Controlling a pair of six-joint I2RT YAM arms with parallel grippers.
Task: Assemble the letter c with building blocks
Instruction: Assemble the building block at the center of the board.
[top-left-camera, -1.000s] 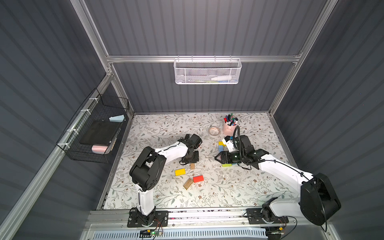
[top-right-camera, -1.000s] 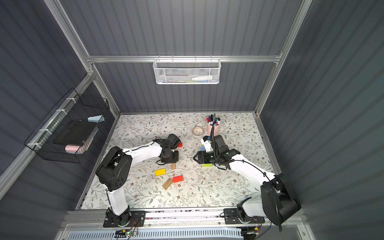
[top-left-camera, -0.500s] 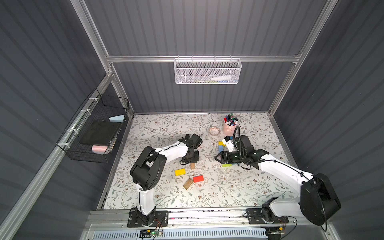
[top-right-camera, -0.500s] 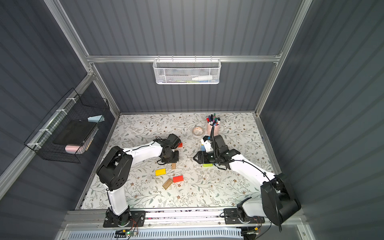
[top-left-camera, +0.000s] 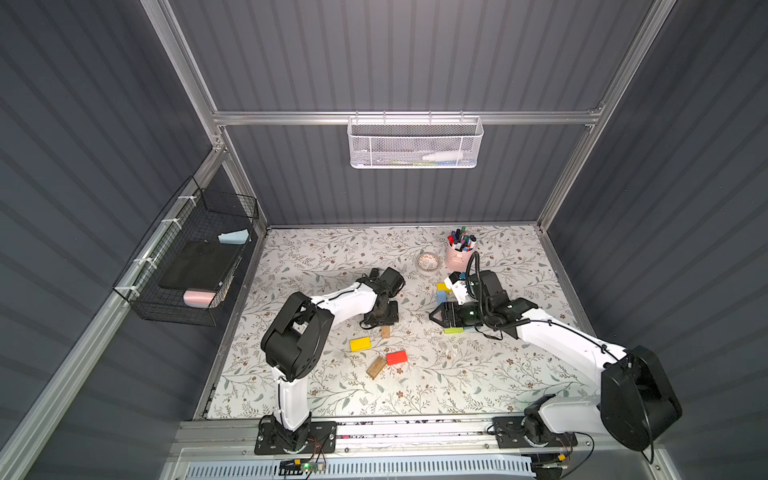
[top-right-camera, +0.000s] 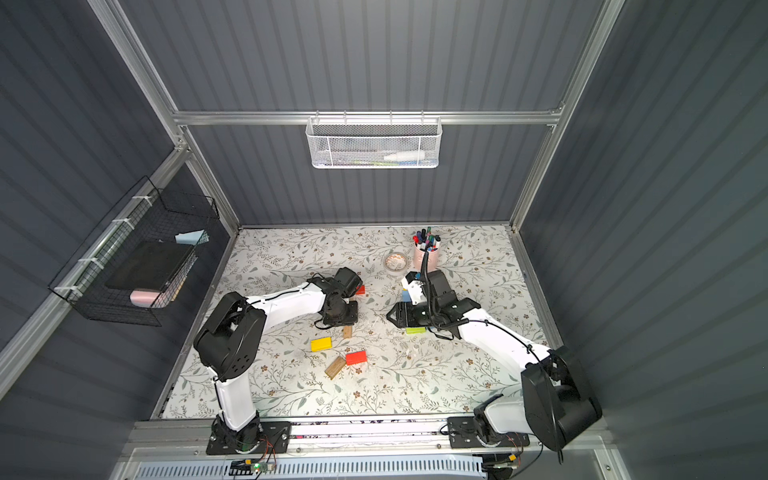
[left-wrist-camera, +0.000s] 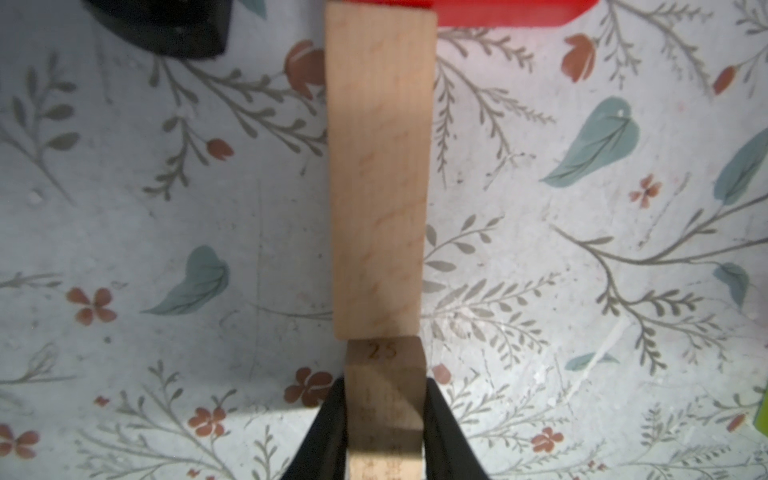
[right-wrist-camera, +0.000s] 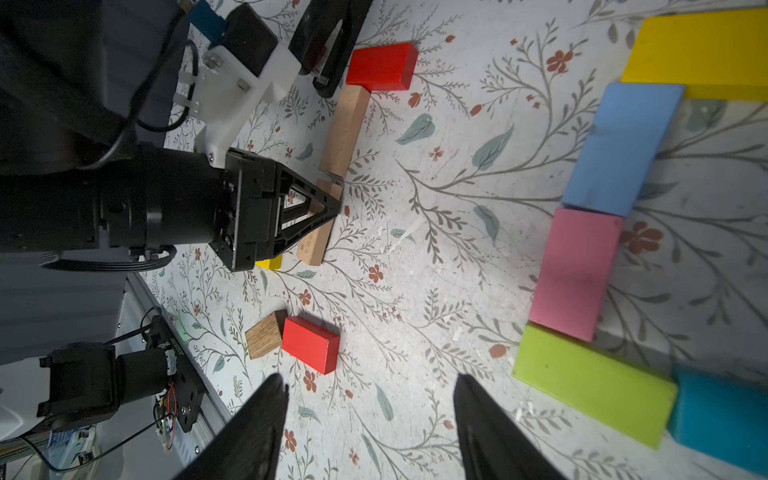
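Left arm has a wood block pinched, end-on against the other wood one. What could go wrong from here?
1. The left gripper is shut on the held wood block, which touches the longer wood block. Any push may shove that and the red block askew.
2. The open right gripper hovers close to the lime green block and might nudge it.

Bare pale wood brick (left-wrist-camera: 384, 374), matt painted red brick (right-wrist-camera: 311, 344), scuffed floral-printed tabletop (left-wrist-camera: 166, 216), black plastic fingers (left-wrist-camera: 326, 432)
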